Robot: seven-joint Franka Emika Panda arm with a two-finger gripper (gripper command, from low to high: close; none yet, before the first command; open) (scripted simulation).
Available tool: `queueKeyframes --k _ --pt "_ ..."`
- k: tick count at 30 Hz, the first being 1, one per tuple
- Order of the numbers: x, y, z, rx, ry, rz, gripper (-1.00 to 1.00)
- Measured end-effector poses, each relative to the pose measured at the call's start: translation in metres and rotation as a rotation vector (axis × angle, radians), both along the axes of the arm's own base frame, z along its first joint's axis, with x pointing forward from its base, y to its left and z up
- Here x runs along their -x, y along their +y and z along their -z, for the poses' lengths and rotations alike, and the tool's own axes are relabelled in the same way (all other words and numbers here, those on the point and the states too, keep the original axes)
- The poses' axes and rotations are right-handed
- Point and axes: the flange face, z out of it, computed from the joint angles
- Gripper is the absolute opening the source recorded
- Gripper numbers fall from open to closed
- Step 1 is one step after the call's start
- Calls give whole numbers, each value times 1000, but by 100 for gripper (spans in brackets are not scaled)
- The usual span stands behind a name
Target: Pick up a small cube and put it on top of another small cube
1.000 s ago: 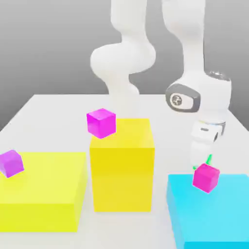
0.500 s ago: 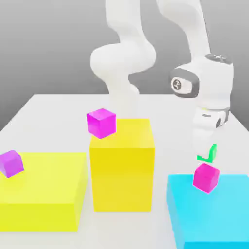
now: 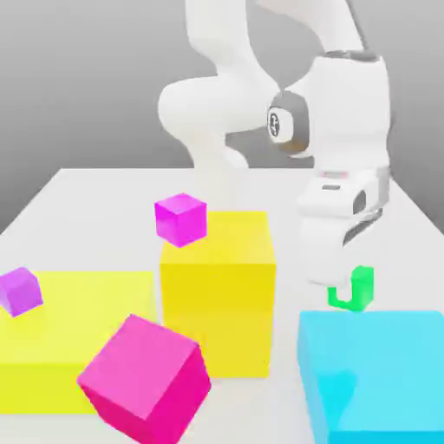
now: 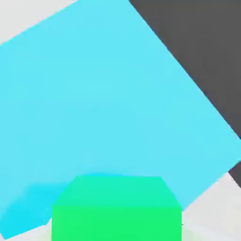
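- No brand or label could be read; a round dark emblem [image 3: 276,125] was seen on the arm [image 3: 349,108], too small to be made out.
- The small green cube [image 3: 362,284] was pinched by the gripper [image 3: 349,290], behind the cyan block [image 3: 377,355] as seen in the exterior view, and was partly covered by the white fingertip.
- The small purple cube [image 3: 20,291] was seen tilted at the exterior view's far left, over the low yellow block [image 3: 78,316]; whether the block was touched could not be told.
- The magenta cube [image 3: 181,219] was seen tilted across the upper left corner of the tall yellow block [image 3: 218,295].
- A gap of bare table [image 3: 290,347] was left between the tall yellow block and the cyan block.
- The hot-pink cube [image 3: 146,379] was shown large and tilted, overlapping both yellow blocks in the exterior view; its lowest part was cut off by the frame, and its support could not be told.
- The low yellow block and the cyan block were cut off at the exterior view's left and right.
- In the hand view, the green cube was cut off, with the cyan block's flat top seen beyond it.
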Motion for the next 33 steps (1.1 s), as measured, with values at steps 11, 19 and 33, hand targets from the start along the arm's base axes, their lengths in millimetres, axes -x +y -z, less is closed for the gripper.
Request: queueKeyframes --k 11,19,33 --pt "-23 -230 -56 120 11 -7 -100" --pt "40 -368 -52 124 137 -74 -100" --pt "87 -420 31 71 216 -140 100"
